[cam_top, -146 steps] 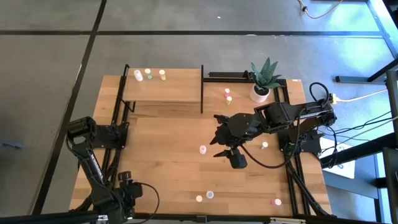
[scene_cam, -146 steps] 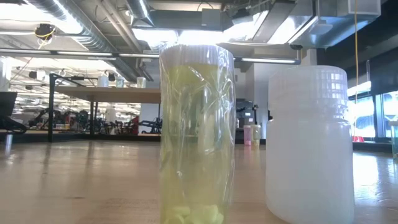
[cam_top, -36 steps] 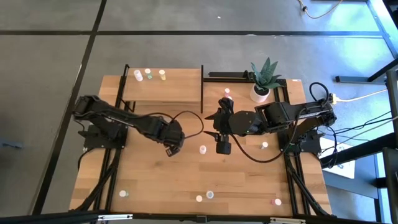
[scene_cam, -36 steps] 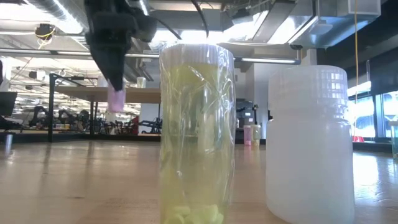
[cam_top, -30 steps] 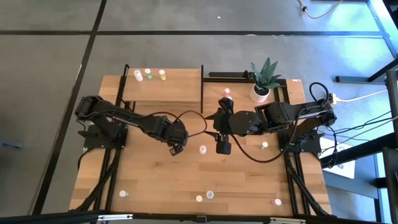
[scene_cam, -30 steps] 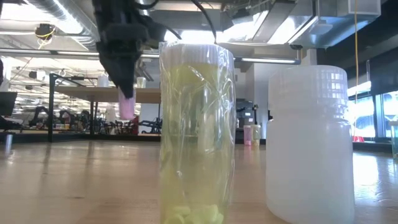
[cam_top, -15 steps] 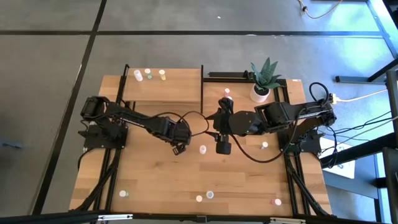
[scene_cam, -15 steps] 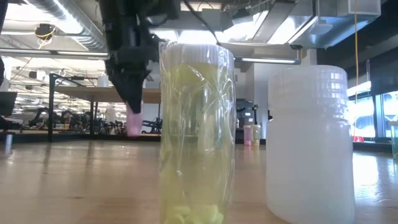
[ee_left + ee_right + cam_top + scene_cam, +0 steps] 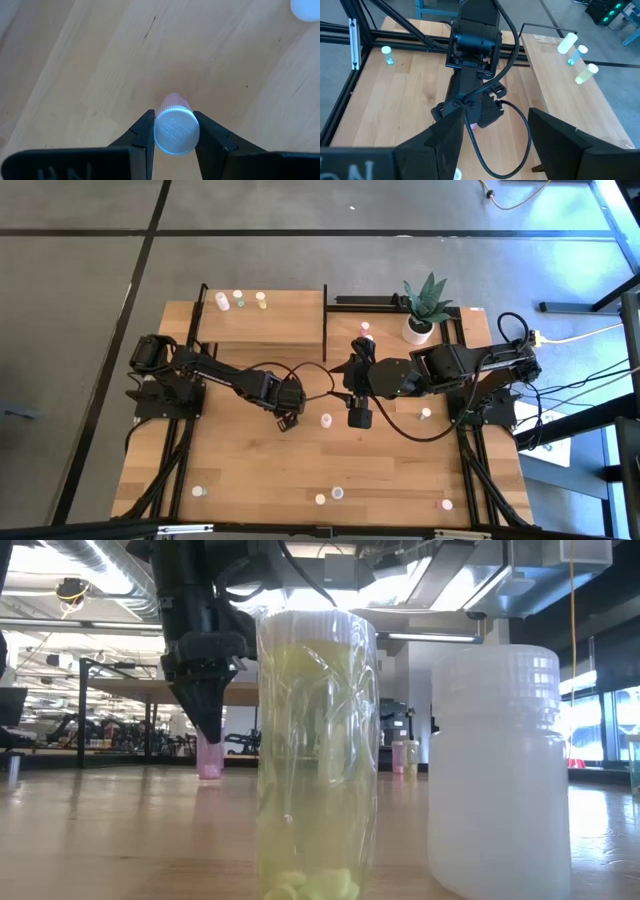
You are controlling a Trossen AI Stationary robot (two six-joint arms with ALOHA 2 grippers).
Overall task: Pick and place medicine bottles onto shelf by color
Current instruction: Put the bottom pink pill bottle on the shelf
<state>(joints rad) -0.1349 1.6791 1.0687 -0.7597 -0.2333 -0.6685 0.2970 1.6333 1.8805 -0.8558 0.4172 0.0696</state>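
Note:
My left gripper (image 9: 287, 418) is near the table's middle, pointing steeply down, shut on a small pink medicine bottle (image 9: 210, 758) with a white cap. The bottle's base is at or just above the tabletop; I cannot tell which. My right gripper (image 9: 495, 150) hangs open high above the table, right of the left one, holding nothing. The shelf (image 9: 262, 320), a raised light-wood platform at the far left, carries three bottles (image 9: 239, 300) at its far edge. Other bottles stand scattered on the table, one white (image 9: 326, 420) between the two grippers. My left gripper pinches the pink bottle's white cap (image 9: 176, 131) between its two fingers (image 9: 145, 131), one on each side. The fingers come from above, pointing down. The bottle hangs upright below them, its pink body (image 9: 173, 101) toward the table.
A potted plant (image 9: 420, 330) stands at the far right, with two bottles (image 9: 367, 335) beside it. More bottles stand along the near edge (image 9: 329, 496). In the low view a yellow-green bottle (image 9: 315, 755) and a white one (image 9: 500, 775) stand close to the camera. Black posts (image 9: 325, 320) frame the shelf.
My left gripper has gone down toward the tabletop and a little toward the right, carrying the pink bottle upright and staying shut on it. The bottle now stands much closer to the wood than a second ago.

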